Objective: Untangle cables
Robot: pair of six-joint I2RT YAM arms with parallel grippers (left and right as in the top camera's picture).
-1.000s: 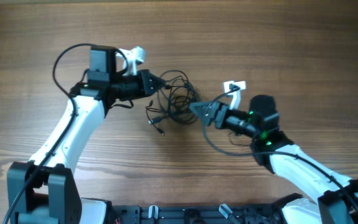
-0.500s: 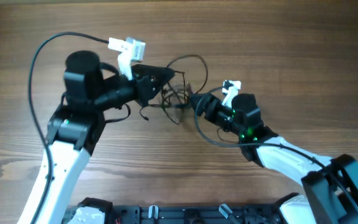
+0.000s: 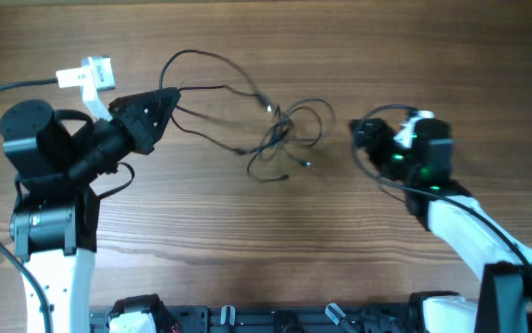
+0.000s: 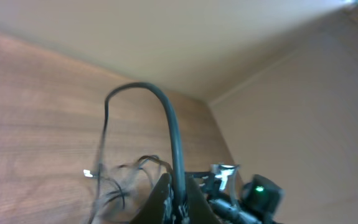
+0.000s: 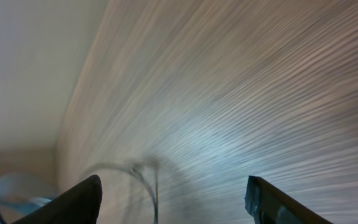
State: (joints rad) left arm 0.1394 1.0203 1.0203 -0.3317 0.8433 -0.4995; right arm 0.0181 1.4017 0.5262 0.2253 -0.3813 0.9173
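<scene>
Cables [image 3: 284, 139] lie in a loose tangle mid-tabletop [image 3: 247, 240]. One strand [image 3: 219, 63] arches up and left to the left end effector [image 3: 162, 100], which is clenched on it; the left wrist view shows this strand [image 4: 174, 134] rising from between the fingers. Right end effector [image 3: 362, 135] sits just right of the tangle, released, its fingers [image 5: 73, 202] spread with nothing between.
</scene>
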